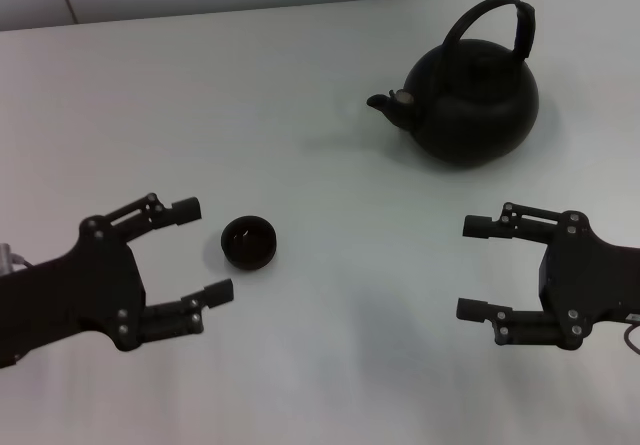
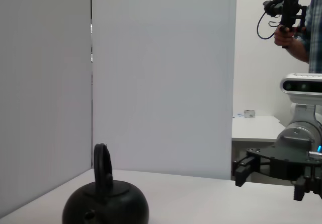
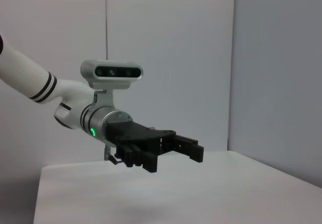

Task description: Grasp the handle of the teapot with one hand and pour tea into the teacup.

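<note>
White table (image 1: 300,365): teacup (image 1: 249,242) just beside left gripper (image 1: 202,248) jaws.

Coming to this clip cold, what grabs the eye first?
The big black teapot at the far right of the white table, its handle arching up. Nearer, the tiny teacup sits beside the open left gripper, apart from it; the open right gripper faces inward, empty.

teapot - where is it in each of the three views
Head view: teapot at upper right on the white table, spout pointing left.
Left wrist view: bottom left, handle edge-on.
Right wrist view: not in it.
Shared landmark: the right gripper, also in the left wrist view.
</note>
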Controlling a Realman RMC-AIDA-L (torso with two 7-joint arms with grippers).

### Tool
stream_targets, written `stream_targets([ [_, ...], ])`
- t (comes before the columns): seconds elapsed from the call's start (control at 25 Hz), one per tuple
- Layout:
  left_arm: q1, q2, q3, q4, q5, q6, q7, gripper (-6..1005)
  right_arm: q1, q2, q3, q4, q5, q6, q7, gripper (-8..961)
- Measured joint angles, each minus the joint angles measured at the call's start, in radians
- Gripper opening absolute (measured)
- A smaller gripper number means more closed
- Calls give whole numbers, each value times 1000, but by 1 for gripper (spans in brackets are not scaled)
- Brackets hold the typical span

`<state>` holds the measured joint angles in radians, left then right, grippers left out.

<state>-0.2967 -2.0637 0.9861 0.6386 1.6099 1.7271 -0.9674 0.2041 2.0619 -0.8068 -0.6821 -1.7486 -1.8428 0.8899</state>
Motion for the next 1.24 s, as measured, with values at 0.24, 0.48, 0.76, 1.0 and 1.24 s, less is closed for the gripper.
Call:
stream_targets([
  [0.24,-2,-3,27,-31,1,-5,34,863,-6,4,0,2,-1,-1,0,769],
  [0.48,1,-4,37,-31,1,-10,33,863,-8,8,0,6,-2,6,0,769],
  [0.76,6,-3,40,-31,1,-17,34,863,-12,14,0,6,-2,6,0,770],
  [1.0,5,-2,40,-31,1,-20,33,863,-17,17,0,12,5,2,0,770],
  [1.24,5,0,40,-31,1,-20,41,863,-15,17,-1,21,7,0,-17,770],
])
